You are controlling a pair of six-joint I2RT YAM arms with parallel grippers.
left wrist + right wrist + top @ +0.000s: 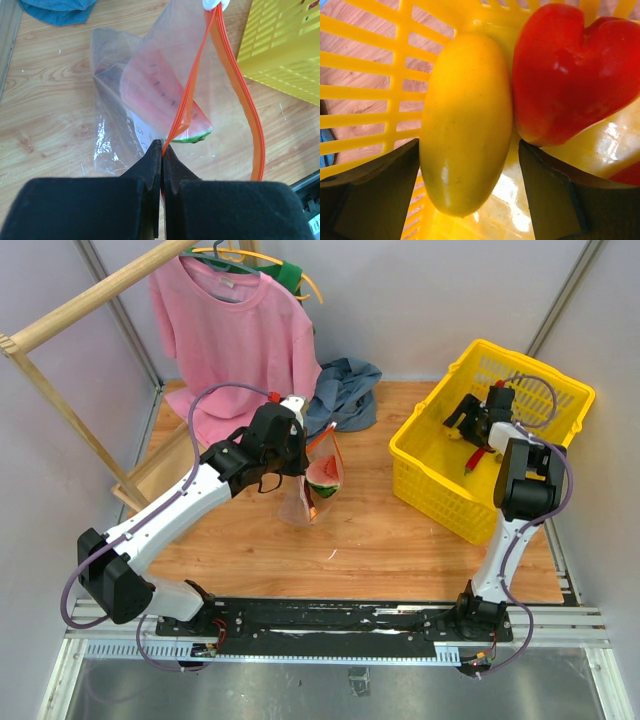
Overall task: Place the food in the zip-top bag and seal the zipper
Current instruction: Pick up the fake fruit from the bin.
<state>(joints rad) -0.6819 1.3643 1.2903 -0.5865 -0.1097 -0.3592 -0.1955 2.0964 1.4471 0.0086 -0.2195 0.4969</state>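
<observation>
My left gripper (162, 145) is shut on the orange-red zipper (190, 95) of the clear zip-top bag (115, 100) and holds its mouth open above the table. The watermelon slice (160, 97) lies inside the bag; both show in the top view, the bag (300, 502) and the slice (324, 478). The white slider (212, 4) sits at the zipper's far end. My right gripper (470, 165) is open inside the yellow basket (440, 440), its fingers on either side of the yellow fruit (465, 120). The red pepper-like piece (570, 70) lies against the fruit. A thin red chili (478, 457) shows in the basket.
A pink shirt (235, 330) hangs on a wooden rack (70, 330) at the back left. Blue-grey cloth (345, 390) lies behind the bag. The basket stands on the right of the wooden table (380, 540).
</observation>
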